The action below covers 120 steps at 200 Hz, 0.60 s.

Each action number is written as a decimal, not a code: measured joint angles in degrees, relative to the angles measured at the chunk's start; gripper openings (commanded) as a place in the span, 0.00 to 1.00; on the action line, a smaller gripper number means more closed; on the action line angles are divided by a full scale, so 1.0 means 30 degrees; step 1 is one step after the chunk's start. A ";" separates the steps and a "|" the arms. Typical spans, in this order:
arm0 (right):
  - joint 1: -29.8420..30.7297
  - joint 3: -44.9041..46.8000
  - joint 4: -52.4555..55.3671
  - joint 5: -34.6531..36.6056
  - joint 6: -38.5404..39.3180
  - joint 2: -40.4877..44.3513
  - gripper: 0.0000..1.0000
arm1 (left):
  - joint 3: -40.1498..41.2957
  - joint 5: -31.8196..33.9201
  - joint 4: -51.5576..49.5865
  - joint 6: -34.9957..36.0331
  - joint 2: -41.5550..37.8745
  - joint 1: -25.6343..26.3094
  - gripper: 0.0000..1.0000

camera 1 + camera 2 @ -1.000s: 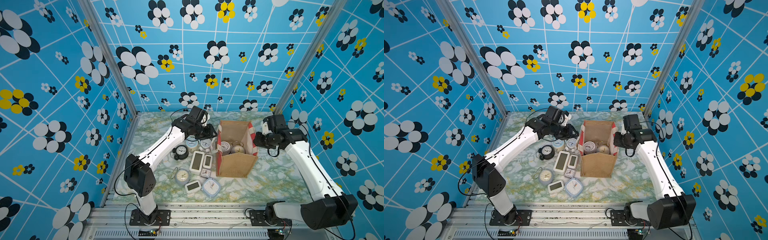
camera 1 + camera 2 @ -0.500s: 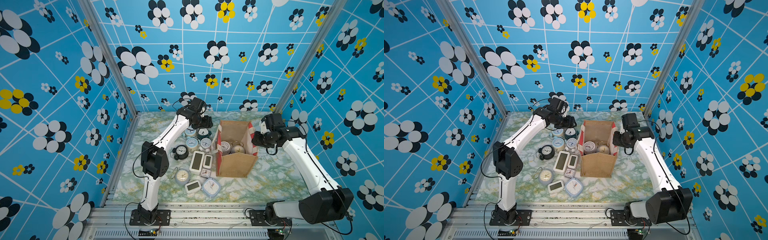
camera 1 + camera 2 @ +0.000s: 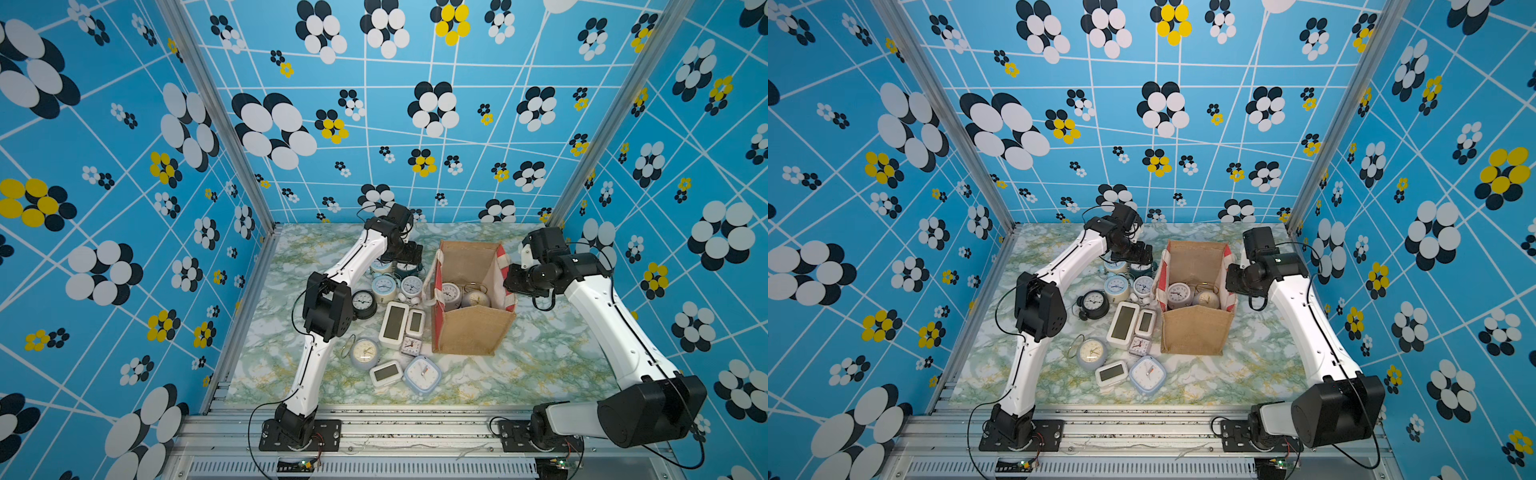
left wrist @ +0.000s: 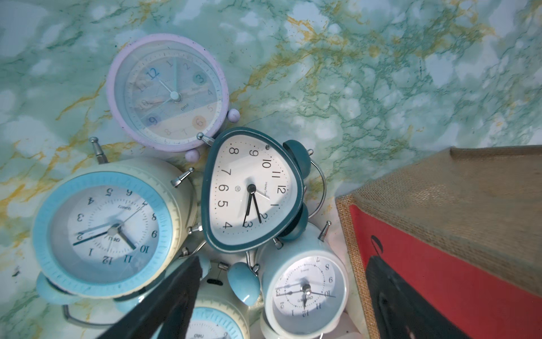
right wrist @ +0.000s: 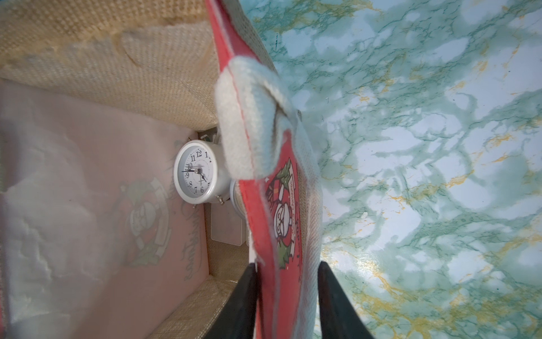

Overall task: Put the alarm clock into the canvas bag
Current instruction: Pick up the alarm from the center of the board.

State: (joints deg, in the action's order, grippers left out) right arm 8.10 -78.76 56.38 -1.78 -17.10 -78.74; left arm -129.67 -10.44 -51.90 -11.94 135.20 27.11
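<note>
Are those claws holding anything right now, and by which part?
The right gripper pinches the canvas bag by its red side panel near the rim. The left gripper is open over the clocks, holding nothing.

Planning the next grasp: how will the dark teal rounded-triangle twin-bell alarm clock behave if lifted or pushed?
The dark teal rounded-triangle twin-bell alarm clock lies face up against other clocks, so a push would probably jostle them rather than roll it. Its smooth hard case looks rigid, perhaps slippery. The thin wire handle and clear face cover seem its fragile parts.
</note>
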 measured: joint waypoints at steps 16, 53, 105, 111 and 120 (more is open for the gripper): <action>0.0000 -0.0066 0.0022 0.0000 0.0000 -0.0051 0.35 | -0.0408 0.0146 0.0022 0.0372 0.0648 0.0000 0.92; 0.0000 -0.0357 0.0138 0.0058 0.0000 -0.0211 0.36 | -0.1056 0.0576 0.0277 0.1166 0.1770 0.0000 0.93; 0.0000 -0.0525 0.0226 0.0146 0.0000 -0.0284 0.36 | -0.1770 0.1246 0.0423 0.1996 0.2572 0.0109 0.94; 0.0000 -0.0561 0.0233 0.0153 0.0000 -0.0284 0.36 | -0.1800 0.1282 0.0415 0.2055 0.2616 0.0117 0.94; 0.0000 -0.0590 0.0233 0.0204 0.0000 -0.0284 0.36 | -0.1800 0.1311 0.0415 0.2178 0.2645 0.0131 0.94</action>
State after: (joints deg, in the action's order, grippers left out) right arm 8.10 -80.53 57.08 -1.17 -17.10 -79.59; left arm -135.06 -6.50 -50.65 -5.41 143.13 27.51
